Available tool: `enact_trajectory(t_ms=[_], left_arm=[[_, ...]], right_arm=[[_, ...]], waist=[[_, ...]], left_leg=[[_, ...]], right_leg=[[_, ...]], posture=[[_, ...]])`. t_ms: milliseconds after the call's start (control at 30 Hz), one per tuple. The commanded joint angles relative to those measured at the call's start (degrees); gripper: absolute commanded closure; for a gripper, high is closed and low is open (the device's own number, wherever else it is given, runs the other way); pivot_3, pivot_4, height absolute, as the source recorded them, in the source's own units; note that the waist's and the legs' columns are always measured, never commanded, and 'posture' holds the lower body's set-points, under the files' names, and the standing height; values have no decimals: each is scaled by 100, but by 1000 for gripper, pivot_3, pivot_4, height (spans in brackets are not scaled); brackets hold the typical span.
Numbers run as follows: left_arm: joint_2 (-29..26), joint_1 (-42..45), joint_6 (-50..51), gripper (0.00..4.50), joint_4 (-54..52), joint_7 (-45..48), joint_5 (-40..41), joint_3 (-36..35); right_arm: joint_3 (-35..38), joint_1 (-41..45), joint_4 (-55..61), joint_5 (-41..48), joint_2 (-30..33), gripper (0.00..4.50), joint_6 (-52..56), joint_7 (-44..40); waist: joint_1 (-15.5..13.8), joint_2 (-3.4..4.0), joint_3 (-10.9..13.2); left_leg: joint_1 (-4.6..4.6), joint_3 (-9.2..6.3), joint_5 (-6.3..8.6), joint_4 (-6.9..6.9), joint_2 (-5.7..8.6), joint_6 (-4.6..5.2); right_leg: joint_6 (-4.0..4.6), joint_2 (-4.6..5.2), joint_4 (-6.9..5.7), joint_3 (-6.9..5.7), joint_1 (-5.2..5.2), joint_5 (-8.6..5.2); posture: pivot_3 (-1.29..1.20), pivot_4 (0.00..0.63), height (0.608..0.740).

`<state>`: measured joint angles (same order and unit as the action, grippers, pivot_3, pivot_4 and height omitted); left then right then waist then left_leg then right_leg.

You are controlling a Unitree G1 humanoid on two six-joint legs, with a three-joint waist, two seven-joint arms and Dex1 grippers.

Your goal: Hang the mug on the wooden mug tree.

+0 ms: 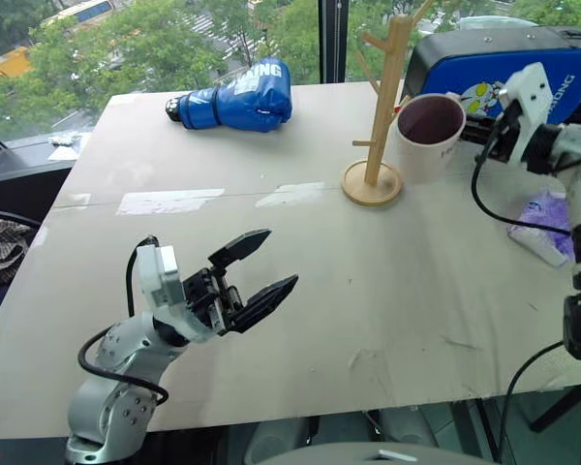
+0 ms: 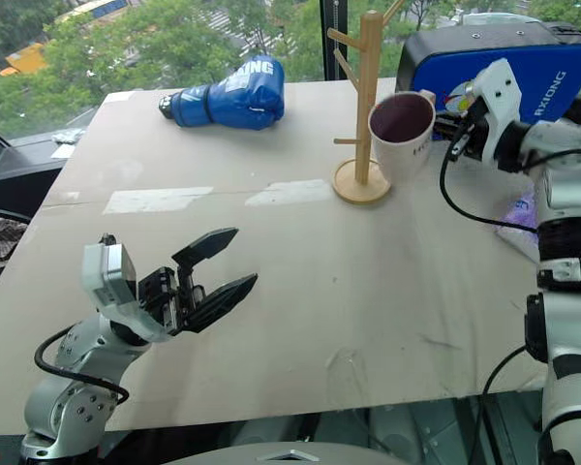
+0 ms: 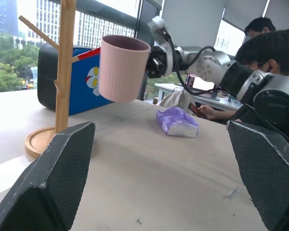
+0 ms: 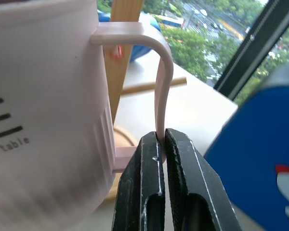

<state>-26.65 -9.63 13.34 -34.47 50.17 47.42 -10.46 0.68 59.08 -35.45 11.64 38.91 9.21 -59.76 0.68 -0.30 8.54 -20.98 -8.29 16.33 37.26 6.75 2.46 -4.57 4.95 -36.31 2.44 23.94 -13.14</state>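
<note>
The white mug [image 1: 429,131] with its dark purple inside hangs in the air just right of the wooden mug tree [image 1: 382,107], which stands on its round base at the back of the table [image 1: 368,291]. My right gripper [image 4: 163,139] is shut on the lower part of the mug's loop handle [image 4: 162,82], and the mug stays upright. The tree's post and a red-tipped peg [image 4: 117,52] show right behind the handle. Over the near left of the table, my left gripper [image 1: 279,258] stands open with nothing between its fingers [image 3: 53,178].
A blue boxing glove [image 1: 237,97] lies at the back of the table. A blue and black case [image 1: 504,63] stands behind the mug. A purple-and-white plastic bag [image 1: 547,223] lies at the right edge. People [image 3: 274,43] sit beyond the table's right side.
</note>
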Motion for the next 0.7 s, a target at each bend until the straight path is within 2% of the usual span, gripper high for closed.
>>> enact_trajectory(t_ms=[33, 167, 367, 467, 500, 533, 567, 633, 700], left_arm=[[27, -35, 57, 0, -537, -313, -29, 187], [162, -37, 164, 0, -977, -818, -268, 619], [293, 1, 180, 0, -1225, -1257, -546, 1034], [372, -31, 51, 0, -1168, -1295, -527, 976], [384, -64, -104, 0, -930, -1139, -363, 682], [374, -98, -233, 0, -671, -949, -126, 342], [344, -123, -352, 0, -435, -764, 45, 52], [345, -176, -508, 0, -146, -518, 220, -263], [384, -202, -609, 0, 81, -382, 266, -433]], right_arm=[[-12, 382, -109, -22, -77, 4441, -55, -155], [-238, 659, -341, -362, -208, 4441, -3, 43], [-503, 1222, -1547, -978, -522, 4441, -310, 639], [-526, 1271, -1911, -1118, -554, 3589, -569, 656], [-460, 1217, -1895, -1088, -516, 3073, -626, 647], [-360, 1133, -1814, -1020, -447, 2753, -652, 637], [-235, 1009, -1651, -896, -356, 2145, -632, 549], [-7, 692, -1171, -626, -165, 1324, -472, 295], [160, 317, -663, -450, 42, 1324, -224, 170]], waist=[[-7, 0, 0], [-4, 1, 0], [5, 1, 0], [8, 1, 0], [6, 1, 0], [5, 2, 0], [3, 2, 0], [-26, 3, 0], [-24, 3, 0]], left_leg=[[-1, 0, 0, 1, 0, 0], [-3, 0, 0, 3, 1, 0], [-4, 6, 0, 1, 1, -1], [-4, 9, -1, 2, 1, -1], [-7, 9, -1, 2, 1, -1], [-11, 9, -1, 2, 1, -1], [-19, 9, -1, 1, 0, -1], [-27, -3, -1, 0, 0, -2], [-47, -2, -1, 11, 1, -2]], right_leg=[[0, 1, 0, 0, 0, 0], [0, 1, 0, 1, 1, 0], [1, -2, -14, 7, 15, 0], [1, -2, -15, 10, 15, 0], [1, -2, -14, 9, 18, 0], [1, -2, -14, 9, 22, 0], [1, -2, -15, 9, 32, 0], [2, -3, -15, -3, 35, 0], [1, 0, -10, -5, 47, 0]], posture=[[0, 150, 740], [0, 150, 740], [0, 150, 740], [0, 150, 740], [0, 150, 740], [0, 150, 740], [0, 150, 740], [0, 150, 740], [0, 150, 740]])
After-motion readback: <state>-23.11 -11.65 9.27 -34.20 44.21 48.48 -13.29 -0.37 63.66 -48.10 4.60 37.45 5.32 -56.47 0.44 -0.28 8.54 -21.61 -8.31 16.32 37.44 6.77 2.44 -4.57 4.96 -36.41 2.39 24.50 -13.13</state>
